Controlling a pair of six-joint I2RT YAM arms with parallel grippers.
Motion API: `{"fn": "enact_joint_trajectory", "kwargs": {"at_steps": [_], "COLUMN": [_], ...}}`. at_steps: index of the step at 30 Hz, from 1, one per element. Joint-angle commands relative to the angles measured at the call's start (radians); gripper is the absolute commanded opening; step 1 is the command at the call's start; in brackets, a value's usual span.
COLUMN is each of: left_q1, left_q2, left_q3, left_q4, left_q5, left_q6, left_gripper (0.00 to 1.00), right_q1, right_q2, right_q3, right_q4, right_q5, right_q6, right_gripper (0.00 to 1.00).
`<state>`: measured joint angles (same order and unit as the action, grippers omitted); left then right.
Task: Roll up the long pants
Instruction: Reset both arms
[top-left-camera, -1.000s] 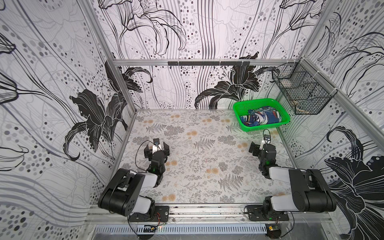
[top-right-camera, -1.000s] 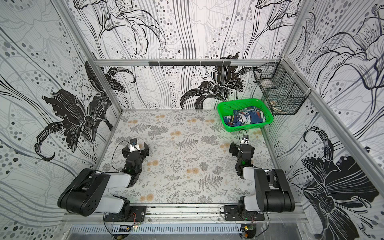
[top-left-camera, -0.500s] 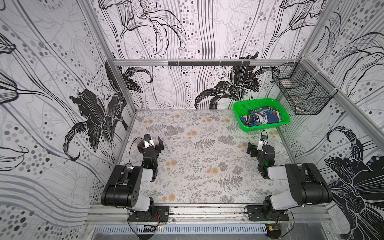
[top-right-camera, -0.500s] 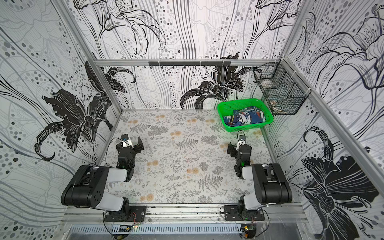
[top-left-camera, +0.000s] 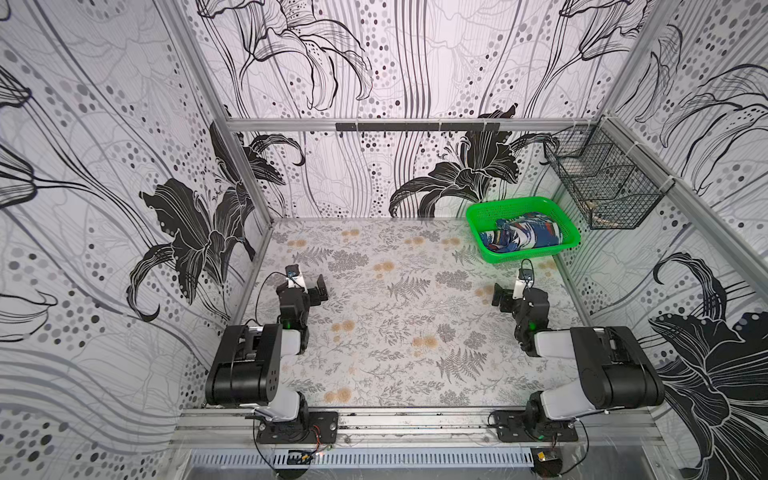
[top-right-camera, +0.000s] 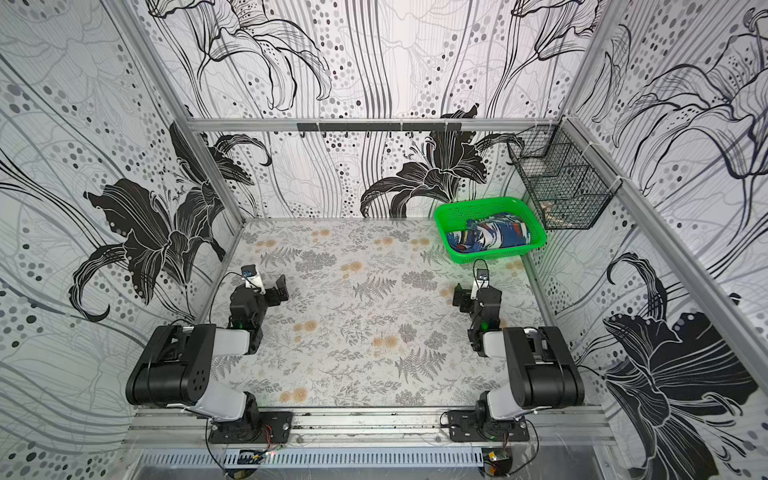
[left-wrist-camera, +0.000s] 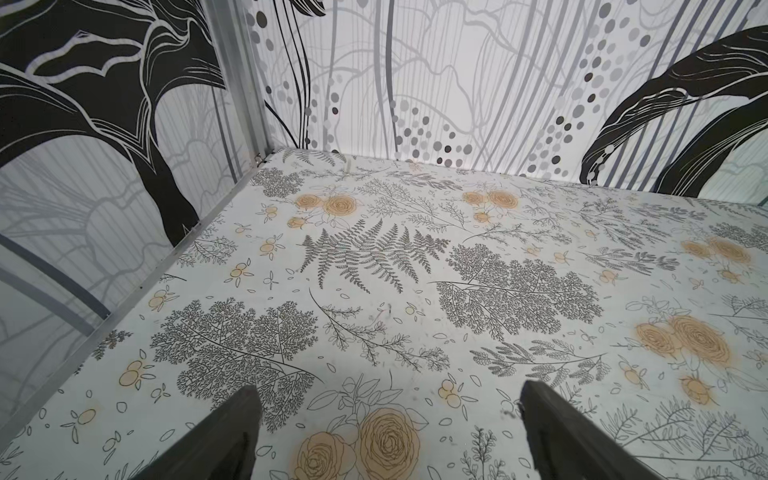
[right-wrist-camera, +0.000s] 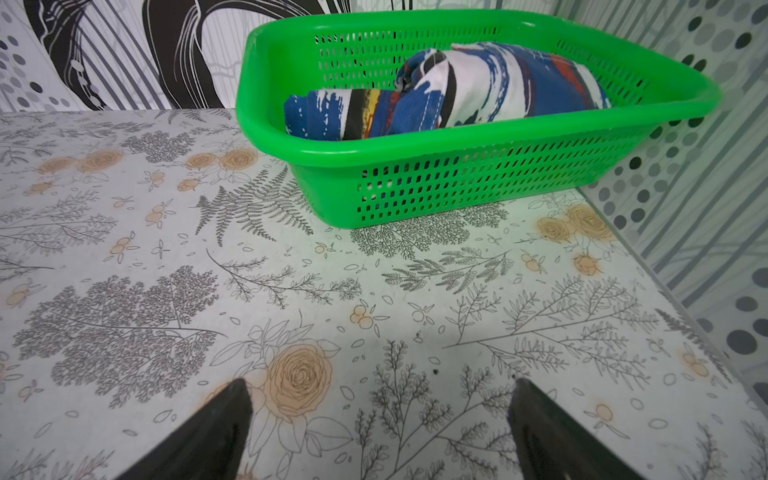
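long pants (right-wrist-camera: 457, 91): rolled bundle lying inside green basket (right-wrist-camera: 457, 183)
left gripper (left-wrist-camera: 386, 399): jaws spread, empty
right gripper (right-wrist-camera: 380, 386): jaws spread, empty

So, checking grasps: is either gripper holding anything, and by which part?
Nothing is held. The left gripper and right gripper are open and empty; the long pants lie in the green basket.

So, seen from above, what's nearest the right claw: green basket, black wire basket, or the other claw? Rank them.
From the right gripper:
1. green basket, just ahead, in the far right corner.
2. black wire basket, hung higher, farther right.
3. left gripper, across the table.
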<state>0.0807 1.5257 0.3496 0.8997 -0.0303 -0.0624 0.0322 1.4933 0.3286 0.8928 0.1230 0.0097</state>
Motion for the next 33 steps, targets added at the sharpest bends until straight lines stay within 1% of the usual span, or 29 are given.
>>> {"fn": "enact_joint_trajectory", "kwargs": {"at_steps": [1, 33], "left_q1": [0.005, 0.005], "left_q2": [0.001, 0.002], "left_q3": [0.008, 0.009], "left_q4": [0.007, 0.011], "left_q5": [0.019, 0.019], "left_q6": [-0.016, -0.015], "left_gripper": [1.00, 1.00], "right_q1": [0.009, 0.015], "right_q2": [0.007, 0.007], "right_q3": [0.018, 0.021], "right_q4": [-0.014, -0.015], "right_q5": [0.013, 0.024], "right_q6": [-0.014, -0.019], "right_gripper": [1.00, 0.99]}}
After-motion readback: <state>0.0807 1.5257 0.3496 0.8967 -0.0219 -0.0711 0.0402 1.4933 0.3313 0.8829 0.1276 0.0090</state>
